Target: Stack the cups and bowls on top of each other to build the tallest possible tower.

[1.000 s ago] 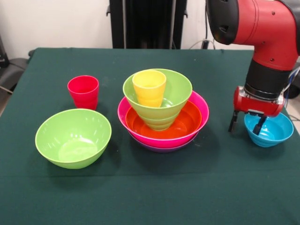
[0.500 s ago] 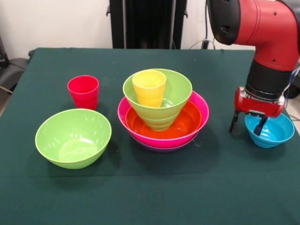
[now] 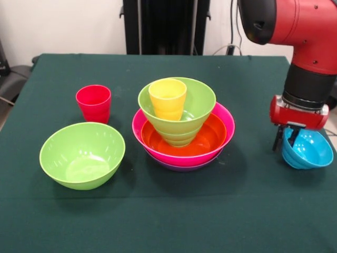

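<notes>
The gripper [image 3: 285,142] at the right of the frame is clamping the near-left rim of the small sky blue bowl [image 3: 309,151], one finger inside and one outside, and the bowl is tilting. Left of it, at centre, the tower [image 3: 183,137] is sitting: purple, pink and orange bowls, green bowls, and the yellow cup [image 3: 167,98] on top. Farther left are standing the red cup [image 3: 93,103] and a large lime green bowl [image 3: 82,154].

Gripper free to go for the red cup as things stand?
Probably not yet. The gripper looks clamped on the rim of the tilted blue bowl, which it must set down first. The red cup itself stands alone and upright on the table, nothing over it.
</notes>
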Tool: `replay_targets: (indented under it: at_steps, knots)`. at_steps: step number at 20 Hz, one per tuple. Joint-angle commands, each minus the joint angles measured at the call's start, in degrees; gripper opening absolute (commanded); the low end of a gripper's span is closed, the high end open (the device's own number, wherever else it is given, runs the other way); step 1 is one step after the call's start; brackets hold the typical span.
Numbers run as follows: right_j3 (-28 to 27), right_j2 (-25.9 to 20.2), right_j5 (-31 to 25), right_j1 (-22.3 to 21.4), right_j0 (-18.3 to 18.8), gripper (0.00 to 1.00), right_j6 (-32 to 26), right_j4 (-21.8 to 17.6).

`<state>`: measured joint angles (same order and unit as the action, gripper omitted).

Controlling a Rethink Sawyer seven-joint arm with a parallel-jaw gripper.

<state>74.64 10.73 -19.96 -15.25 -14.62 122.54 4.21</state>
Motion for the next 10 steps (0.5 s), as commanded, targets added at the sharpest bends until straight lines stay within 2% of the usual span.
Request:
replay_targets:
  at_steps: [1,6,8,10]
  knots:
    - [-0.31,-4.37,-0.85,3.53,0.07,0.0,6.74,0.9]
    - [0.97,-5.1,0.98,2.58,0.57,0.0,7.31,1.09]
    - [3.54,-5.5,1.16,-0.14,0.71,0.0,7.66,1.24]
    - [7.72,-6.61,0.01,-5.27,1.56,0.0,6.88,1.31]
